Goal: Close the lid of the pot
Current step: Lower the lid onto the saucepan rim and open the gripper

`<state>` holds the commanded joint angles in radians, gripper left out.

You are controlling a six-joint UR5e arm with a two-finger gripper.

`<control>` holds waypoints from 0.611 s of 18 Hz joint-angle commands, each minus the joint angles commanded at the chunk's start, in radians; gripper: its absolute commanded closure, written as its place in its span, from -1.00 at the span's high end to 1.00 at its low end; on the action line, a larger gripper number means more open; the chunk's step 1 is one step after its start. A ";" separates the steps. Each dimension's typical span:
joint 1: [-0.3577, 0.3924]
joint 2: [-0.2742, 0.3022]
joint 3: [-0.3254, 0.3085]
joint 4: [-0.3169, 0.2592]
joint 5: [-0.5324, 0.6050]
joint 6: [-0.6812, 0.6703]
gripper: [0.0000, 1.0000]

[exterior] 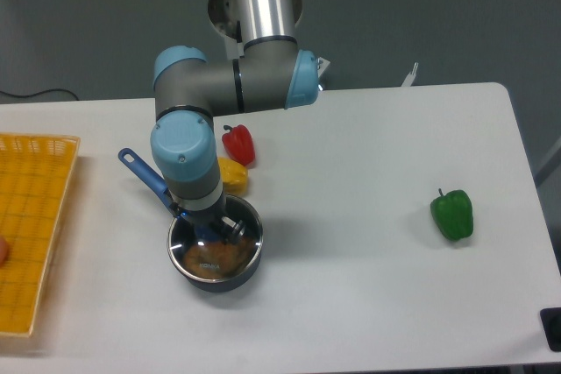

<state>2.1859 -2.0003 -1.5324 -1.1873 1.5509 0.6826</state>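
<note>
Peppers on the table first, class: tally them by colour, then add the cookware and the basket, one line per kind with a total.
Red pepper: 1
Yellow pepper: 1
Green pepper: 1
Pot: 1
Pot lid: 1
Yellow basket: 1
Total: 6
</note>
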 joint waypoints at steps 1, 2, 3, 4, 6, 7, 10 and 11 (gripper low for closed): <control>0.000 0.000 0.000 0.000 0.000 0.000 0.23; 0.000 0.000 0.000 0.000 0.002 0.005 0.33; 0.000 0.000 0.000 0.000 0.002 0.006 0.43; 0.000 0.000 0.000 0.002 0.002 0.008 0.44; 0.000 0.000 0.000 0.002 0.003 0.009 0.55; 0.000 0.000 0.000 0.000 0.003 0.009 0.56; 0.000 0.000 0.000 0.002 0.003 0.011 0.58; 0.002 0.000 0.000 0.002 0.003 0.011 0.58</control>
<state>2.1874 -2.0003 -1.5324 -1.1858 1.5539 0.6934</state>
